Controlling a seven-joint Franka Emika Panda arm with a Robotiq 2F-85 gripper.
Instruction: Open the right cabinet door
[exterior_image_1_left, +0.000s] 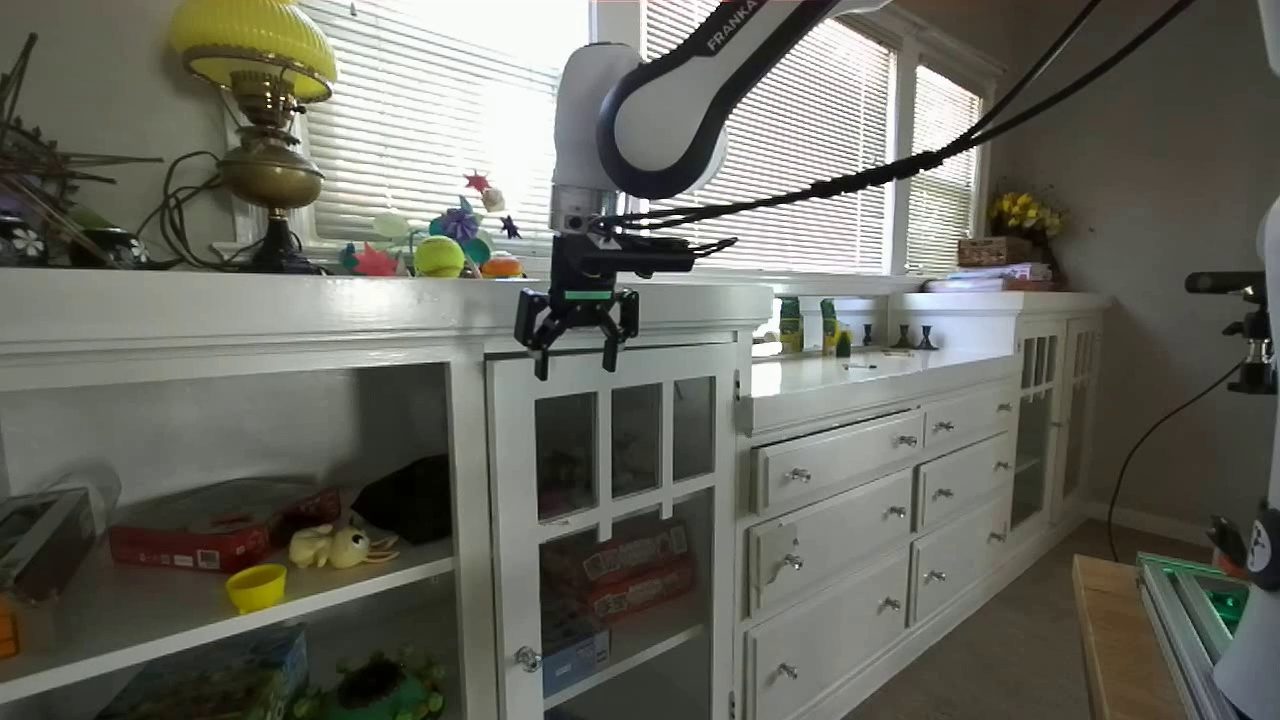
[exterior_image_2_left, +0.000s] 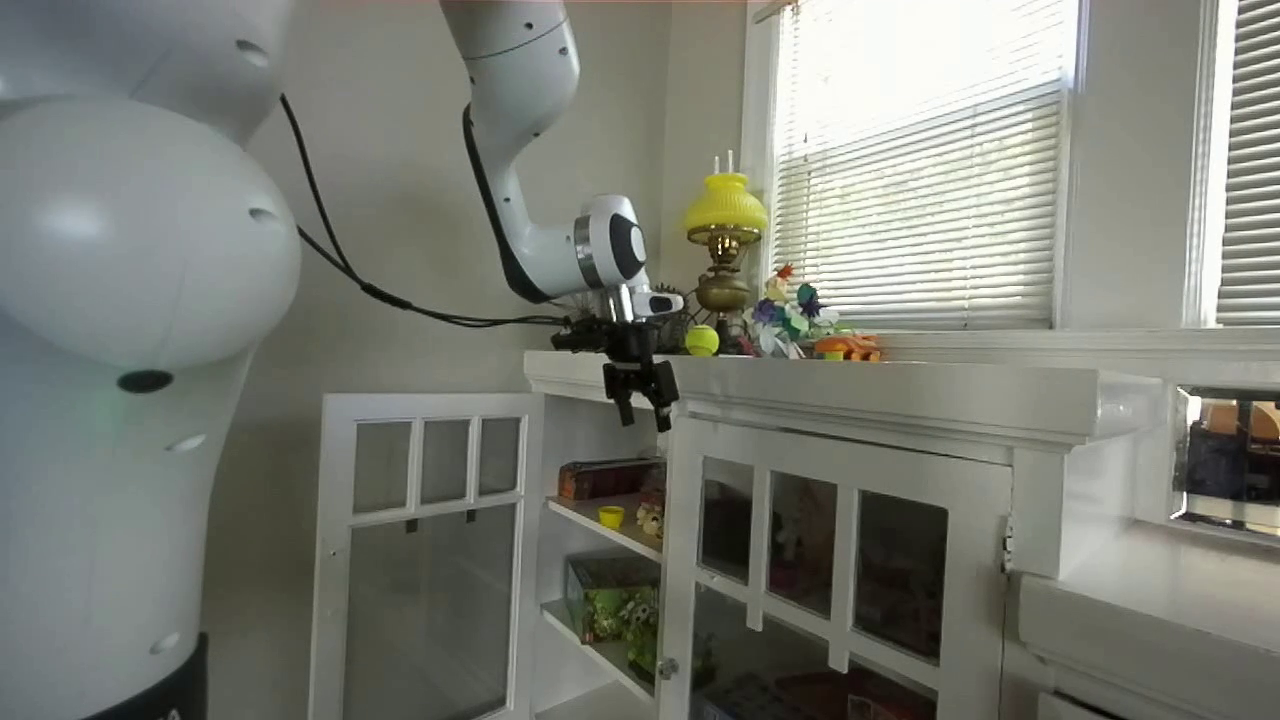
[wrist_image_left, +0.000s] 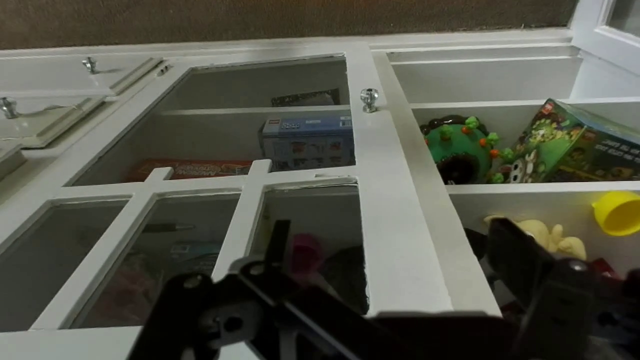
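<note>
The right cabinet door (exterior_image_1_left: 512, 450) is a white framed door with small glass panes above larger glass. It looks shut in both exterior views, and it shows in an exterior view (exterior_image_2_left: 682, 560) and the wrist view (wrist_image_left: 385, 200). Its clear knob (exterior_image_1_left: 528, 659) sits low on the left edge and also shows in an exterior view (exterior_image_2_left: 668, 668) and the wrist view (wrist_image_left: 369, 100). My gripper (exterior_image_1_left: 576, 368) points down, open and empty, near the door's top left corner, well above the knob. It also shows in an exterior view (exterior_image_2_left: 645, 424) and the wrist view (wrist_image_left: 392, 235).
The left glazed door (exterior_image_2_left: 333, 560) stands swung open. The open shelf (exterior_image_1_left: 400, 572) holds a yellow cup (exterior_image_1_left: 257, 588) and a plush toy (exterior_image_1_left: 343, 547). A ledge (exterior_image_1_left: 250, 310) above bears a lamp (exterior_image_1_left: 268, 180) and tennis ball (exterior_image_1_left: 438, 257). Drawers (exterior_image_1_left: 830, 460) with knobs adjoin.
</note>
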